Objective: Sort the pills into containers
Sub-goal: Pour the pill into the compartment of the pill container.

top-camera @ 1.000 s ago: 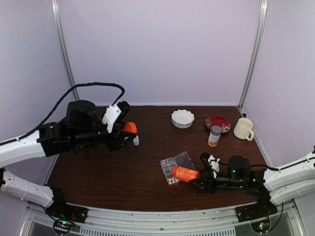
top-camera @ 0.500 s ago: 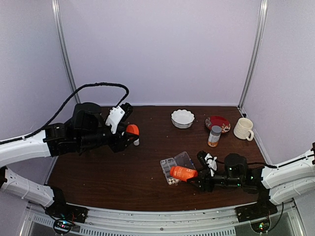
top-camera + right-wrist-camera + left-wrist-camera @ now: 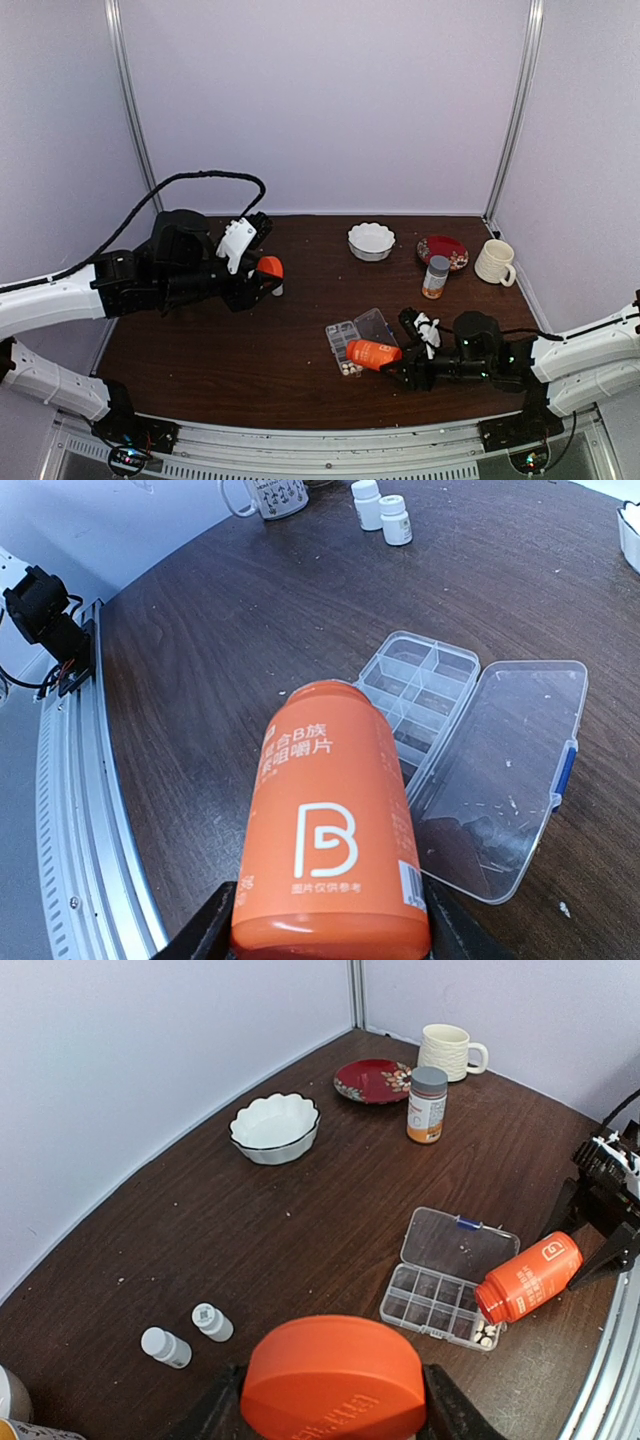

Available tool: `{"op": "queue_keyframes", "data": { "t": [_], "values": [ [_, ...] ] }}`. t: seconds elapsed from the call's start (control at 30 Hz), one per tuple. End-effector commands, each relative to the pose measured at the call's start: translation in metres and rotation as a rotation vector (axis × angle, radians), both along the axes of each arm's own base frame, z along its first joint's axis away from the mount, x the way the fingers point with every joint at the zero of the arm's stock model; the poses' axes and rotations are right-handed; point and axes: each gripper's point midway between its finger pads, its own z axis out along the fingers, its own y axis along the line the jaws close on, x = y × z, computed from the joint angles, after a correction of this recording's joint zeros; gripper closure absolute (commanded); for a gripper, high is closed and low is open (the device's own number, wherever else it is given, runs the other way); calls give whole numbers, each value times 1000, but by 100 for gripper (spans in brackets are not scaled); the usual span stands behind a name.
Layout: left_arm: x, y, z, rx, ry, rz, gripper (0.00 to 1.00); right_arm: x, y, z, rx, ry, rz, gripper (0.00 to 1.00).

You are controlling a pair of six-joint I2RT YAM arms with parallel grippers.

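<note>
— What is the right pincer (image 3: 328, 935) doing?

— It is gripping the base of an orange bottle (image 3: 330, 830), jaws part-way apart and pressing on both sides of it. Nothing else is in its hold.

— And which way is the bottle pointing?

— Its long axis is running straight out from the pincer, neck end leading. That end is hanging over the edge of the clear box (image 3: 415, 685), on the side away from the hinge. The lid (image 3: 510, 750) is lying flat open on the table (image 3: 220, 610), so the cells are standing uncovered.

— Where are the pills sitting?

— The left wrist view is showing a few pale pills (image 3: 484, 1336) in the corner cell nearest the bottle's mouth, just below it. The other cells are looking empty from there. I cannot tell whether more are inside the bottle.

— So what is the next move turning on?

— In my judgement, on the neck's line across the row of cells. The mouth is hovering by the corner cell. Reaching another cell is asking for a shift along the box, not a steeper tilt.

— And the left pincer (image 3: 335, 1410)?

— It is clamping the orange cap (image 3: 335, 1370), raised well apart from the box. The right arm is the nearer one by far.
</note>
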Motion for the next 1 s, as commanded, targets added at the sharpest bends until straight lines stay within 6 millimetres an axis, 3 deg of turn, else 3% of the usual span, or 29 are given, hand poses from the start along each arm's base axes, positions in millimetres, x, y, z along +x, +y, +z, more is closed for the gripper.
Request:
{"op": "queue_keyframes", "data": {
  "t": [0.0,0.1,0.27,0.73,0.87,0.97],
  "values": [
    [4,-5,16,-31,-13,-5,96,9,8,18,34,-35,-7,100],
    [1,-9,14,-25,-5,-36,96,6,12,22,38,-27,15,100],
    [1,-10,11,-10,5,-37,96,7,10,11,1,-22,12,100],
    [2,-14,7,12,29,-44,97,11,10,28,47,-46,-12,100],
    [2,-15,7,11,32,-44,97,11,9,19,-4,-37,-7,100],
    [2,-16,6,15,36,-46,97,10,10,24,34,-40,-7,100]
  ]
}}
